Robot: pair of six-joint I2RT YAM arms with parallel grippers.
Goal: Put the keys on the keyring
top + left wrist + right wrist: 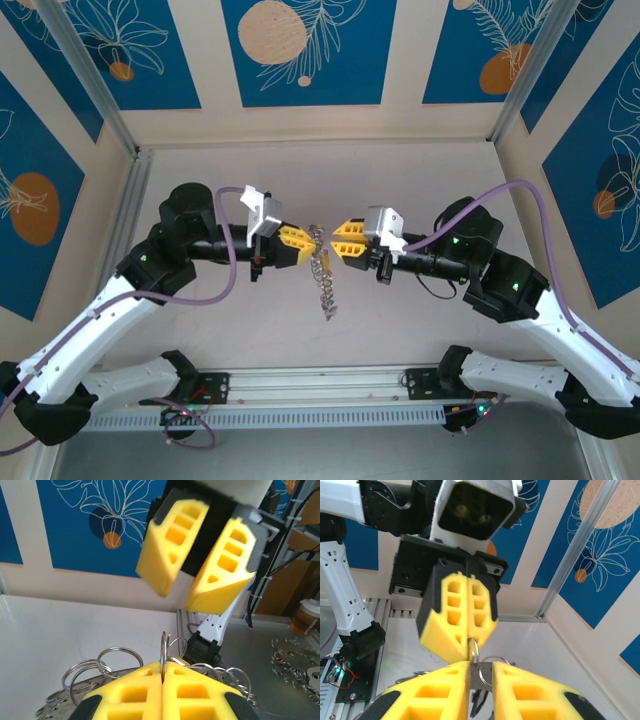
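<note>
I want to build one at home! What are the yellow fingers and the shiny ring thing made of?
The yellow fingers look like matte plastic, probably printed: the colour is flat, there is no shine, and they have blocky hollow cells. The keyring looks like bare polished metal: it is silver-grey, with thin wire loops that catch bright glints.

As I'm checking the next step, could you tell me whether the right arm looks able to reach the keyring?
Probably yes: the left gripper holds the keyring aloft, and the right gripper faces it closely with nothing between.
</note>
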